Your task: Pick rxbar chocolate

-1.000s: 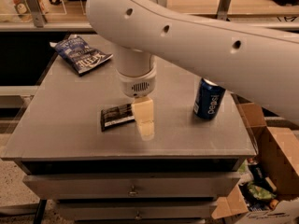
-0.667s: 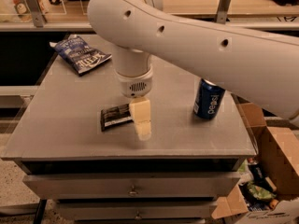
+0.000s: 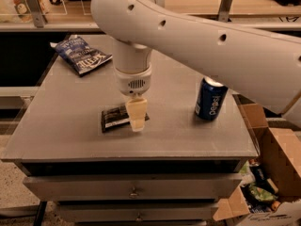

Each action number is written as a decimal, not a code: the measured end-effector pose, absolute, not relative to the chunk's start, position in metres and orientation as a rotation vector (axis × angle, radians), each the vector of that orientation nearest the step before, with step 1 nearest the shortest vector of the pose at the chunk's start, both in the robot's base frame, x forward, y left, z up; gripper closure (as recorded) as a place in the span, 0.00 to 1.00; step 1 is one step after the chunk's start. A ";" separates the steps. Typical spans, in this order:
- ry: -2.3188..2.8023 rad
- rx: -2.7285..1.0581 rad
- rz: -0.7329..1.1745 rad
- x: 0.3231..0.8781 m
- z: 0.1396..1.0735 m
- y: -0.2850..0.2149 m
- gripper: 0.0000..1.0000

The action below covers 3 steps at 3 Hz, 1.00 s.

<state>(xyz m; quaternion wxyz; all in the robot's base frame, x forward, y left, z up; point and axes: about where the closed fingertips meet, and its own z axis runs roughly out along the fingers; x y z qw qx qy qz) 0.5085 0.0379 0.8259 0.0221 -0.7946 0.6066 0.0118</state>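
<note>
Over the last 1 second the pincer (image 3: 137, 120) has slid a little toward the rxbar chocolate (image 3: 113, 118) and now hangs over its end nearest the Pepsi can (image 3: 210, 99), hiding part of that end. The bar has not moved: it lies flat on the table (image 3: 61, 135), near the front edge. Whether the pincer is spread or pressed together cannot be told. This looks like lining up for the grasp; the bar is not yet lifted.
</note>
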 end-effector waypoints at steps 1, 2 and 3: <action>1.858 -2.463 0.087 0.508 0.828 0.043 0.33; 1.844 -2.462 0.126 0.507 0.829 0.046 0.34; 1.835 -2.457 0.157 0.505 0.825 0.048 0.34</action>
